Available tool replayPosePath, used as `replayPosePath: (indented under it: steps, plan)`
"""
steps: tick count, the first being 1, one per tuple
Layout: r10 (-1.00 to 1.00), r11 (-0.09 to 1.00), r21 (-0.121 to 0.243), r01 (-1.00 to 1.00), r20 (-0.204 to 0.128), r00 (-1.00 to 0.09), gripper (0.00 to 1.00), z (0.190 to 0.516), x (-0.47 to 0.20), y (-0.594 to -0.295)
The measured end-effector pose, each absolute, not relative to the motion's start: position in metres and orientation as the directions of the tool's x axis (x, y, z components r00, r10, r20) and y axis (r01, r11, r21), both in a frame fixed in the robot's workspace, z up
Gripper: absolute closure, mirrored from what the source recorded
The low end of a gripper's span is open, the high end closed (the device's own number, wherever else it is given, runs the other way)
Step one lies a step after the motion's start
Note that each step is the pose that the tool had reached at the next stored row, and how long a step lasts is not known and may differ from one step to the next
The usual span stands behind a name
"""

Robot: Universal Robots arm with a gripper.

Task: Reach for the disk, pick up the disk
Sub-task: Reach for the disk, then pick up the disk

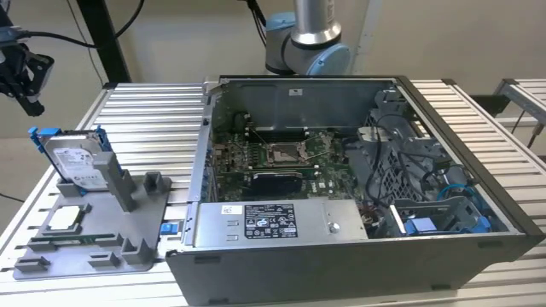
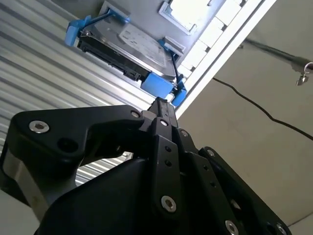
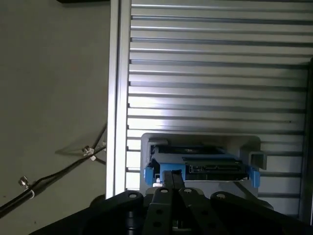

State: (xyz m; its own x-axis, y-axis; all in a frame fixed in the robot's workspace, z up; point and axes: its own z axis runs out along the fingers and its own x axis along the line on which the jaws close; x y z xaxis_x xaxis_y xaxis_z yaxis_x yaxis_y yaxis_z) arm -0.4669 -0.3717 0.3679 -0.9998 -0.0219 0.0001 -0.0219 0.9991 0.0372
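The disk stands on edge in a slot of the grey holder at the exterior view's left. It is silver-grey with a white label and blue rails. My black gripper hangs in the air above it and a little toward the exterior view's left, well apart from it. In both wrist views the fingers meet at their tips with nothing between them, so the gripper is shut. The disk lies just past those tips in the second wrist view. In the first wrist view the disk's edge and blue rails sit right beyond the gripper.
An open computer case fills the middle of the ribbed aluminium table. A small square chip lies in the holder near the disk. The table's edge runs close by the holder, with a cable on the floor beyond.
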Motion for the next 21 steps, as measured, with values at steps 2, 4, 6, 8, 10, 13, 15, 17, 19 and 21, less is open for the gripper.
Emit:
replayPosePath:
  steps: [2, 4, 6, 8, 10, 13, 15, 17, 19, 21]
  plan:
    - [-0.046, 0.998, 0.037, -0.046, 0.000, -0.999, 1.00, 0.3679, -0.4670, -0.3717]
    - [-0.082, 0.996, 0.037, -0.082, 0.000, -0.997, 1.00, 0.3678, -0.4670, -0.3717]
    - [-0.118, 0.992, 0.037, -0.118, 0.000, -0.993, 1.00, 0.3679, -0.4669, -0.3717]
    - [-0.154, 0.987, 0.037, -0.154, 0.000, -0.988, 1.00, 0.3679, -0.4669, -0.3717]
    - [-0.191, 0.981, 0.037, -0.191, 0.000, -0.982, 1.00, 0.3679, -0.4669, -0.3717]
    - [-0.243, 0.969, 0.037, -0.243, 0.000, -0.970, 1.00, 0.3679, -0.4669, -0.3717]
    - [-0.278, 0.960, 0.037, -0.278, 0.000, -0.961, 1.00, 0.3679, -0.4669, -0.3717]
    - [-0.313, 0.949, 0.037, -0.313, 0.000, -0.950, 1.00, 0.3679, -0.4669, -0.3717]
    - [-0.348, 0.937, 0.037, -0.347, 0.000, -0.938, 1.00, 0.3679, -0.4669, -0.3717]
    - [-0.382, 0.924, 0.037, -0.381, 0.000, -0.924, 1.00, 0.3679, -0.4669, -0.3717]
